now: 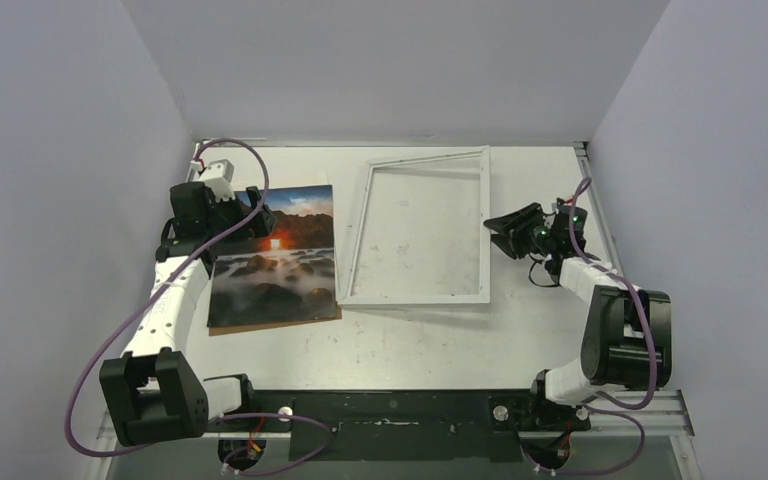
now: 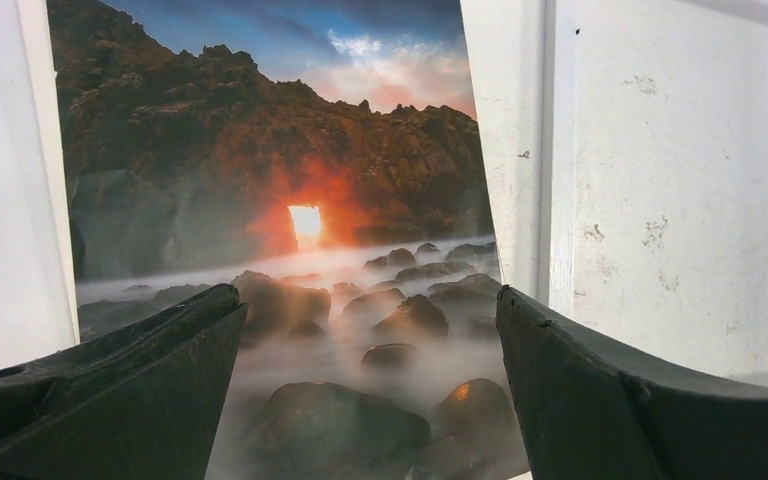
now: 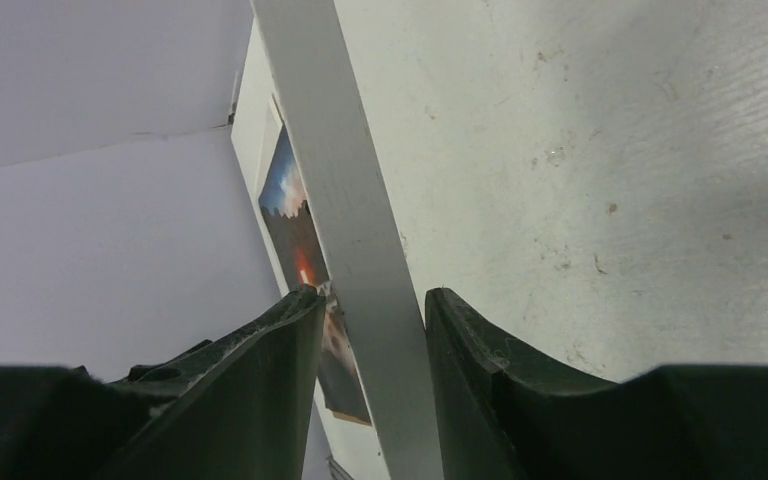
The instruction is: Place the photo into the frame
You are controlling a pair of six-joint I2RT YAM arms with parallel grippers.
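The photo (image 1: 275,255), a sunset over dark rocks and mist, lies flat at the table's left. Just to its right lies the frame (image 1: 420,225), an empty white rectangle with bare table showing through it. My left gripper (image 1: 257,212) hovers over the photo's far-left part. In the left wrist view it (image 2: 368,292) stands wide open above the photo (image 2: 260,160), with the frame's left bar (image 2: 558,150) beside it. My right gripper (image 1: 495,228) is at the frame's right side. Its narrowed jaws (image 3: 374,292) straddle a frame bar (image 3: 330,150), with a gap on the left side.
A brown board (image 1: 260,327) lies under the photo, its edge peeking out at the near side. Grey walls (image 1: 80,150) enclose the table on three sides. A black rail (image 1: 400,410) with the arm bases runs along the near edge. Purple cables loop beside both arms.
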